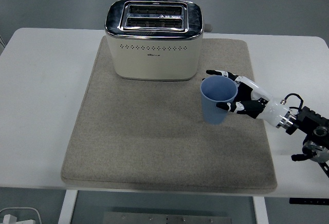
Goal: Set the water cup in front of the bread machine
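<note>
Our right hand [237,91] is gripping the blue plastic water cup [217,99], fingers curling around its side. We are holding it upright over the beige fabric mat [154,142], near the cream bread machine [153,40].

1. Only one view is given, the head view; no second camera shares the scene.
2. It sits high on the robot's side of the white table [41,80], looking forward and steeply down.
3. The table's near edge runs along the bottom; floor shows beyond the far edge.
4. It stands far enough back to take in nearly the whole tabletop, with the grey mat [154,142] roughly central.
</note>
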Robot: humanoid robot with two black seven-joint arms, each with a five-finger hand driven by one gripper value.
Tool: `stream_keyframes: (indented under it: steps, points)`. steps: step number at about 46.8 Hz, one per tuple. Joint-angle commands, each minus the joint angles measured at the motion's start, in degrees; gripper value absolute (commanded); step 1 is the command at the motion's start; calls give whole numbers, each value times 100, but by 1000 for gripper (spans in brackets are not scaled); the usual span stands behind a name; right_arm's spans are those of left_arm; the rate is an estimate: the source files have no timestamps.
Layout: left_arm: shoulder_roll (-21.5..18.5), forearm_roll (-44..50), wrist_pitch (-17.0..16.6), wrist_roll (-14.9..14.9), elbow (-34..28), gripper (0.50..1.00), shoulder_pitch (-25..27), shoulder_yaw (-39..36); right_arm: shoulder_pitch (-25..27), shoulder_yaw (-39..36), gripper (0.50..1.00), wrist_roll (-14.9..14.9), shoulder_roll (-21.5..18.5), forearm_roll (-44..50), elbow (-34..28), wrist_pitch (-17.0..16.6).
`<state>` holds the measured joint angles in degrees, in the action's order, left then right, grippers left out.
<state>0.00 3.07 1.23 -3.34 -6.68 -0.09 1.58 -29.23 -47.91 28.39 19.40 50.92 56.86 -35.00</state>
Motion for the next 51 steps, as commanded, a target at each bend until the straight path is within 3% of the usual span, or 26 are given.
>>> stream_keyframes:
  steps: [1, 33, 44, 51]
  points:
    - [0, 0, 0, 0, 0, 1000, 1, 0, -100, 115, 744, -9, -85, 23, -8, 0]
    - [0, 0, 0, 0, 0, 1000, 1, 0, -944, 1047, 727, -71, -1139, 41, -87, 0]
    - [0, 0, 0, 0, 0, 1000, 1, 0, -1146, 1082, 727, -141, -1544, 41, -456, 2]
    - [0, 0, 0, 0, 0, 1000, 1, 0, -1173, 1091, 727, -167, -1632, 41, -553, 406]
